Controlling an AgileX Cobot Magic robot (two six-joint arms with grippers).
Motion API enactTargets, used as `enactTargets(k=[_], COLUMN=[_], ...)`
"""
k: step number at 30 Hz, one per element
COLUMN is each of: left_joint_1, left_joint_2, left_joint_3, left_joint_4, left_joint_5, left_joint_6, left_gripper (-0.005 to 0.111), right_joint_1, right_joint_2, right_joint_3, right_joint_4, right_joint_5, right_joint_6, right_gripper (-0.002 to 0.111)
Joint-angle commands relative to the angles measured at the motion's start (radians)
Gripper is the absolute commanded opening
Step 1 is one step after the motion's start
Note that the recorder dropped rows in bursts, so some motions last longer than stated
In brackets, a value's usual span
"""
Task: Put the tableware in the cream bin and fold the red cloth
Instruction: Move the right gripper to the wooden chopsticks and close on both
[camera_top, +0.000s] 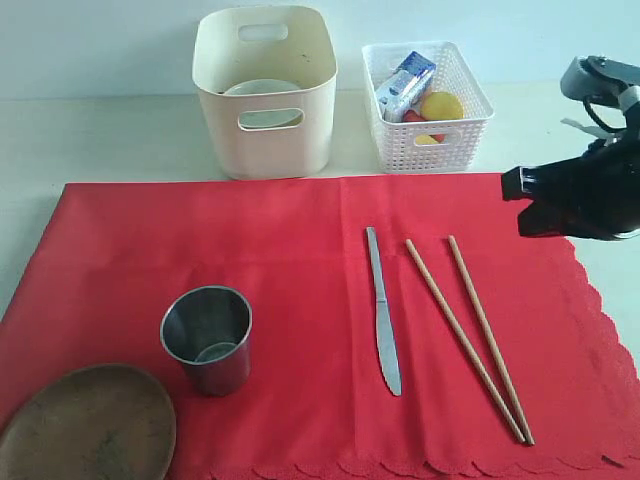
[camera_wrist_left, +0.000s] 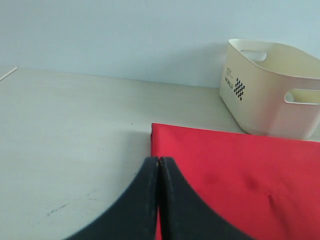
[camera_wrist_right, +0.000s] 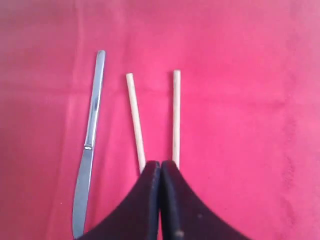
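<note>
The red cloth (camera_top: 300, 230) lies spread flat on the table. On it stand a steel cup (camera_top: 207, 338) and a brown wooden plate (camera_top: 88, 425) at the front left. A steel knife (camera_top: 382, 310) and two chopsticks (camera_top: 462, 335) lie right of the middle. The cream bin (camera_top: 265, 95) stands behind the cloth with a pale bowl (camera_top: 262, 90) inside. My right gripper (camera_wrist_right: 160, 162) is shut and empty, hovering over the chopsticks (camera_wrist_right: 135, 120) beside the knife (camera_wrist_right: 90, 140). My left gripper (camera_wrist_left: 158, 159) is shut and empty over the cloth's corner (camera_wrist_left: 240, 170), with the bin (camera_wrist_left: 270, 90) beyond it.
A white lattice basket (camera_top: 428, 105) holding a milk carton and food items stands right of the bin. The right arm (camera_top: 585, 195) hangs over the cloth's far right edge. Bare pale table (camera_wrist_left: 75, 130) stretches beside the cloth.
</note>
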Motion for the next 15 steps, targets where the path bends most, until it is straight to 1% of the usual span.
enactTargets(k=[1, 2, 5, 7, 9, 12, 15], left_joint_1=[-0.006, -0.006, -0.006, -0.006, -0.006, -0.006, -0.006], left_joint_2=[-0.005, -0.005, -0.005, -0.005, -0.005, -0.005, -0.005], left_joint_3=[0.000, 0.000, 0.000, 0.000, 0.000, 0.000, 0.000], left_joint_4=[0.006, 0.006, 0.006, 0.006, 0.006, 0.006, 0.006], left_joint_5=[-0.008, -0.008, -0.008, -0.008, -0.008, -0.008, -0.008], left_joint_6=[0.000, 0.000, 0.000, 0.000, 0.000, 0.000, 0.000], left_gripper=[0.003, 0.003, 0.003, 0.003, 0.003, 0.003, 0.003], right_joint_1=[-0.001, 0.014, 0.086, 0.129, 0.148, 0.150, 0.150], right_joint_2=[-0.008, -0.008, -0.008, -0.008, 0.002, 0.038, 0.074], right_joint_3=[0.003, 0.003, 0.003, 0.003, 0.003, 0.003, 0.003], right_joint_4=[0.075, 0.063, 0.044, 0.044, 0.039, -0.003, -0.031], right_joint_5=[-0.004, -0.001, -0.003, -0.022, -0.031, -0.004, 0.030], right_joint_6=[-0.100, -0.100, -0.100, -0.090, -0.074, -0.036, -0.001], right_gripper=[0.001, 0.003, 0.017, 0.028, 0.041, 0.050, 0.055])
